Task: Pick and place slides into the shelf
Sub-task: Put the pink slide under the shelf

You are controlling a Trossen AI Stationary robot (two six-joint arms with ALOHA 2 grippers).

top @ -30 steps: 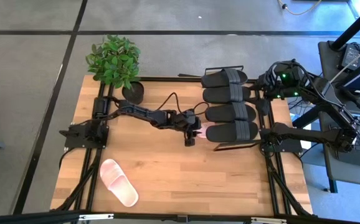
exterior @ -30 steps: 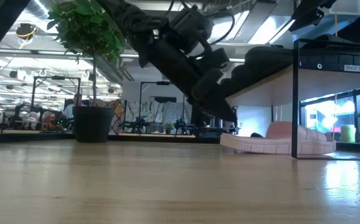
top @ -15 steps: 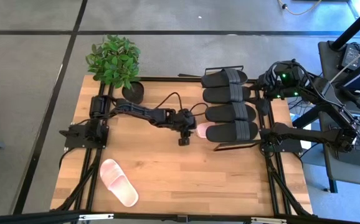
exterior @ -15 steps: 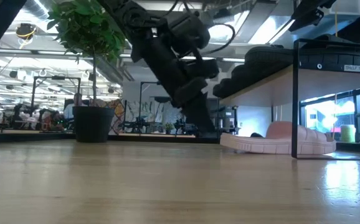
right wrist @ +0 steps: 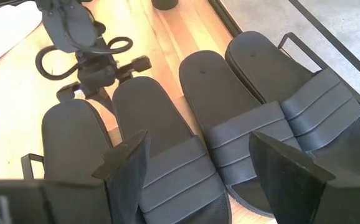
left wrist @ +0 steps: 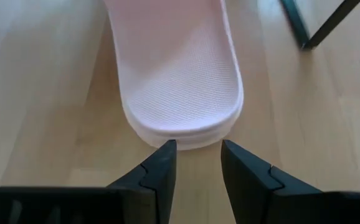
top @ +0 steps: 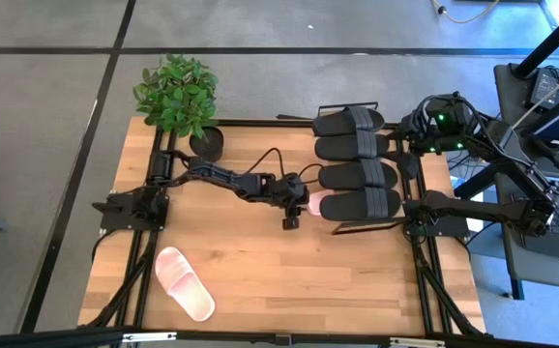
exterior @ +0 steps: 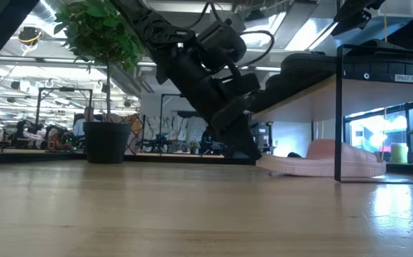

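A pale pink slide (left wrist: 180,81) lies sole down on the table, its toe end under the shelf (exterior: 303,89) and its heel toward my left gripper (left wrist: 195,149). That gripper is open by a narrow gap and slants down to the table right at the heel (exterior: 264,161). Several black slides (top: 355,162) lie side by side on the shelf's board. My right gripper (right wrist: 202,155) hangs wide open above them. A second pink slide (top: 185,283) lies on the table near its front left. My left gripper stands with its fingertips (left wrist: 166,149) at the rim of the pink slide's heel (left wrist: 186,138), coming from the table's left and slanting down. Nothing is between the fingers. Whether they touch the heel I cannot tell.
A potted plant (top: 178,97) stands at the table's far left corner. The shelf's thin black legs (exterior: 338,114) stand beside the pink slide. Bare wooden table (top: 289,280) stretches between the shelf and the second pink slide.
My left gripper has come down from above the pink slide's heel to the table top and tipped steeper. It drew back a little toward the table's left, then edged toward the heel again.
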